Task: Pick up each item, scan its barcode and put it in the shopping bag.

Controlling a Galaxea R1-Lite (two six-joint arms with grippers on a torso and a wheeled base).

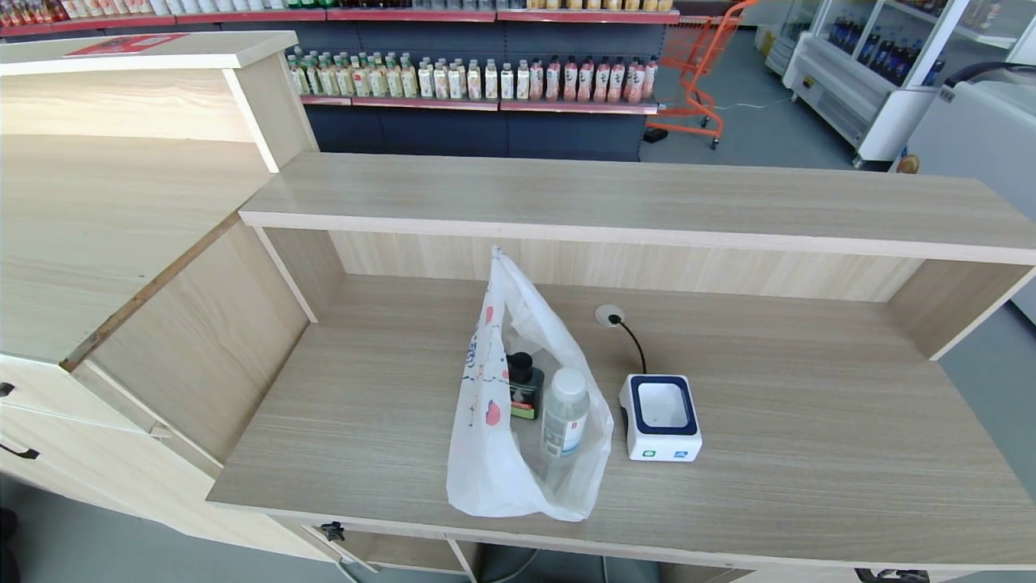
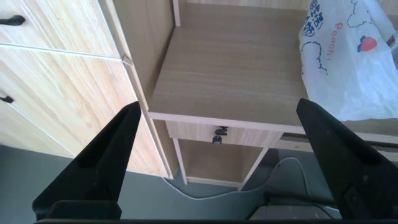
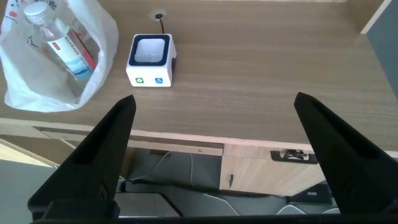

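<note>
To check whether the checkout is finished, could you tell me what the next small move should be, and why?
Probably none beyond resting the arms: the clear bottle and the dark bottle already sit in the bag, the scanner is all else on the counter, and the left hand and right hand are open, holding nothing.

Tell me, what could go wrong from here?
The thin shopping bag stands unsupported near the front edge of the counter; it may slump and spill the clear bottle. It sits close beside the scanner, so the open right claw reaching in might snag the plastic or nudge the scanner.
</note>
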